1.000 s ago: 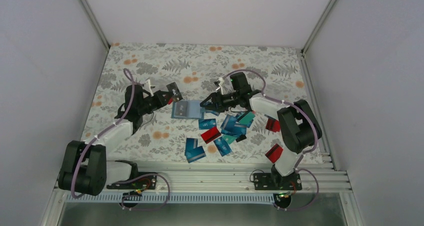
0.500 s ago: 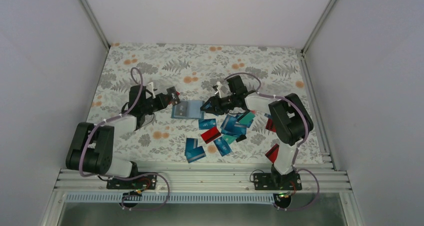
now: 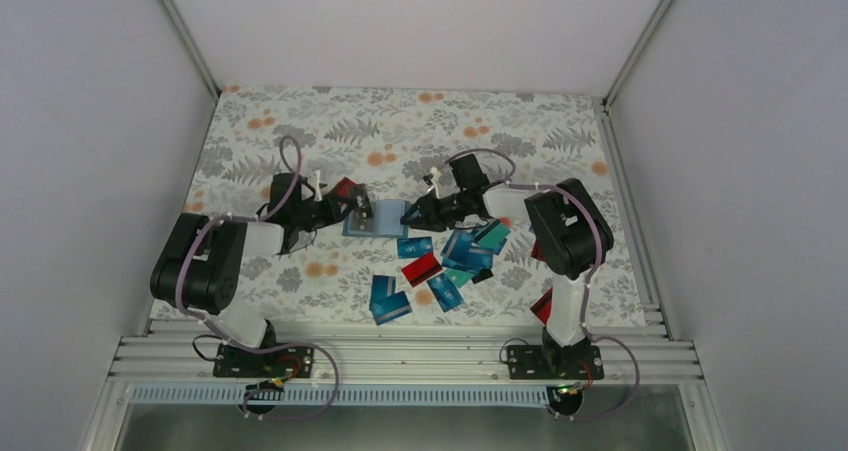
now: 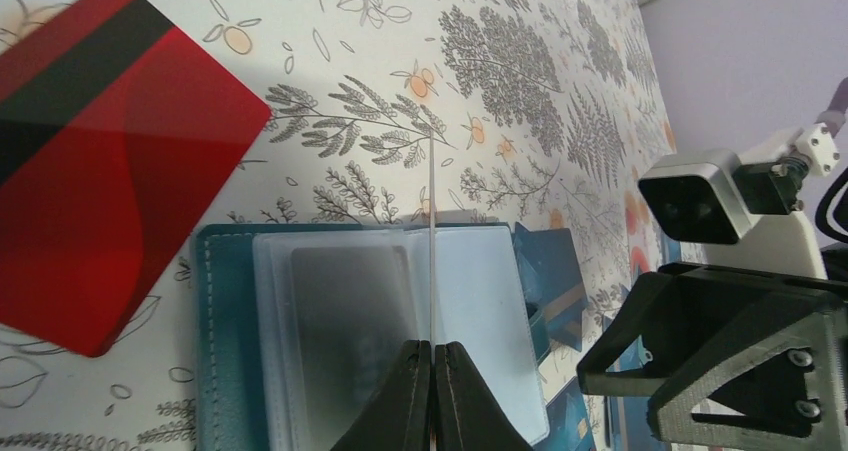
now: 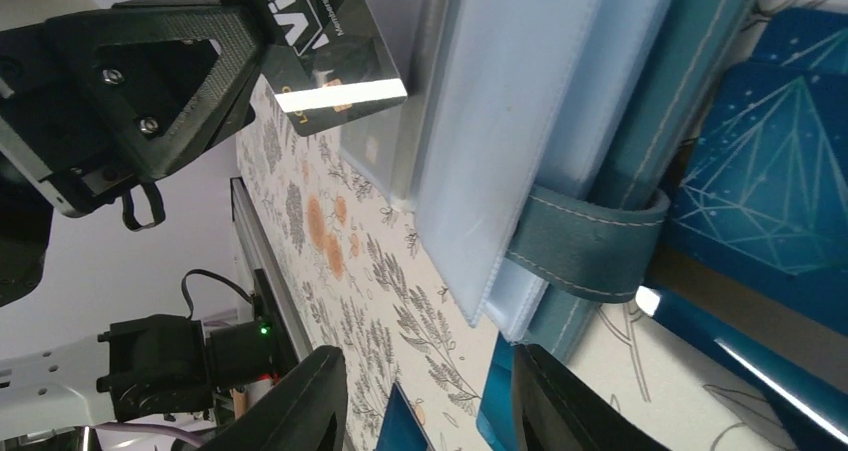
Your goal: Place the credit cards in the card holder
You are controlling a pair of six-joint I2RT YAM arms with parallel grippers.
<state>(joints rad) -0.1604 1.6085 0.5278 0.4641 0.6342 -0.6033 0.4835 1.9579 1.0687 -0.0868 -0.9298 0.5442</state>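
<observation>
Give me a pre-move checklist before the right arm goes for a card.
1. Card holder lying open, sleeves exposed: ok.
2. Left pincer shut on one thin black card, holding it over the holder: ok.
3. Right pincer carrying a card: not ok; it is open and empty.
4. Blue cards lying right beside the holder: ok.
5. Red card clear of the holder: cannot tell; its corner comes close to the holder's edge.
</observation>
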